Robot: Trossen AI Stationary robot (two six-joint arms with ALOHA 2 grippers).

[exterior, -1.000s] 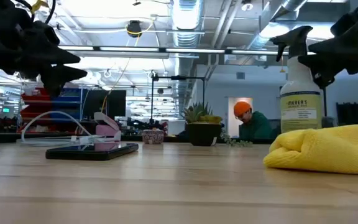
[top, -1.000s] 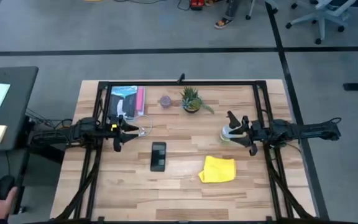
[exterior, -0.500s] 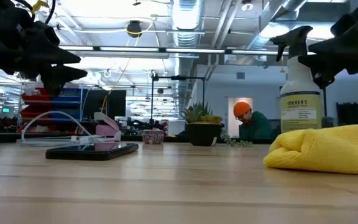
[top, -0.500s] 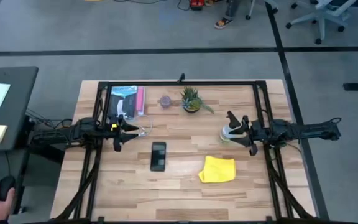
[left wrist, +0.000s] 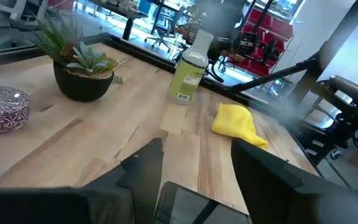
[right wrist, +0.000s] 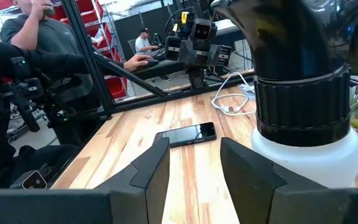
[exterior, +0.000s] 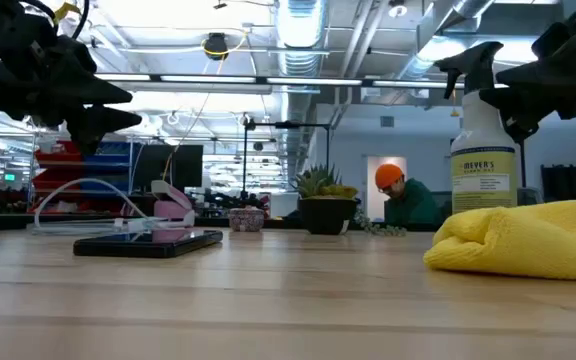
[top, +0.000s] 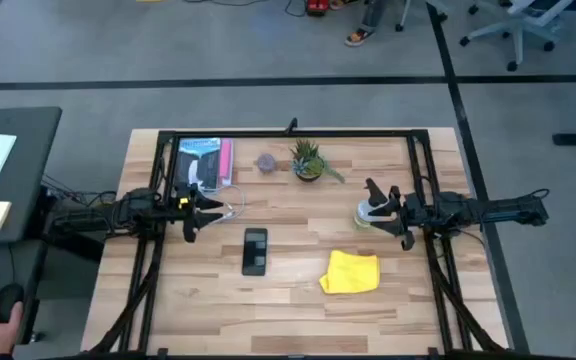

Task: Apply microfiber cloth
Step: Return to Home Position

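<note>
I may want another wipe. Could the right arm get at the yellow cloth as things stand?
Probably yes. The microfiber cloth lies uncovered near the right gripper, which is open and empty. The spray bottle stands just ahead of the gripper, not between it and the cloth.

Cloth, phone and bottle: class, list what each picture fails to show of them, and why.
Cloth: low view, right end cut off by the picture's edge.
Phone: left wrist view, mostly cut off by the bottom edge and partly hidden by the left gripper.
Bottle: right wrist view, top cut off by the edge; label out of sight.
</note>
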